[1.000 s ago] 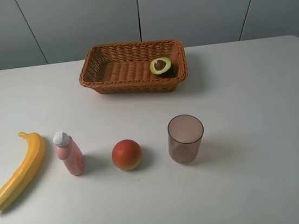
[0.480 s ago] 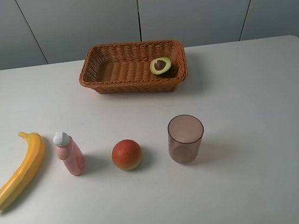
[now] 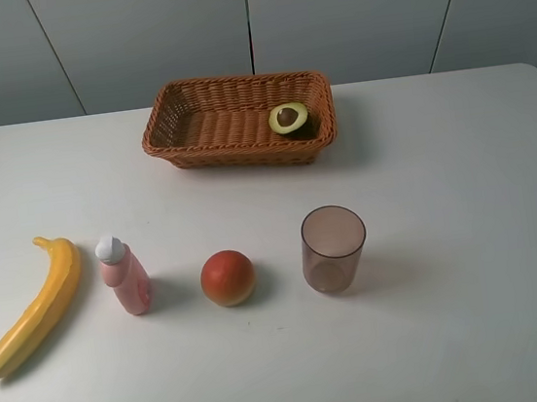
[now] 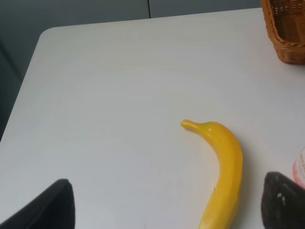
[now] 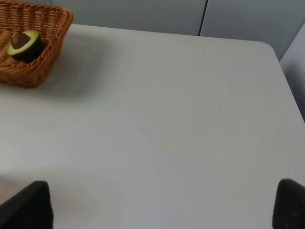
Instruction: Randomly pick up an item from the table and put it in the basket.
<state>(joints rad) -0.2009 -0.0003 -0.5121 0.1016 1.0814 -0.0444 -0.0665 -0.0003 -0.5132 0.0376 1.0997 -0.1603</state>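
Half avocado (image 3: 289, 118): lies inside the basket (image 3: 206, 151) at its right end, cut face up, brown pit showing, leaning against the right wall. The right wrist view (image 5: 23, 44) shows it too, tucked into the basket's corner.
Basket: brown wicker, at the far middle of the bench (image 3: 464, 197). The high view shows all of it; the right wrist view gives only one end (image 5: 45, 64), and the left wrist view only a corner (image 4: 286, 33).
Bench: plain white. The high view takes in the whole row of loose things along the near side.
Banana (image 3: 33, 306): far left of the row, lying curved. The left wrist view sees it close (image 4: 223, 167), stem end pointing away from the camera.
Pink bottle (image 3: 124, 275): just right of the banana, white cap, apart from it. In the left wrist view only a pink sliver shows at the frame edge (image 4: 300, 167).
Red-orange fruit (image 3: 227, 278): middle of the row, between bottle and cup; seen only from above.
Tinted cup (image 3: 333, 249): upright, mouth open, right of the fruit; seen only from above.
Left claw (image 4: 167, 202): out of the high view; its own camera shows two dark fingertips (image 4: 45, 207) over the bench, clamped on nothing.
Right claw (image 5: 164, 205): likewise missing from above; its dark fingertips (image 5: 26, 205) stand spread at the frame's corners, nothing between them.
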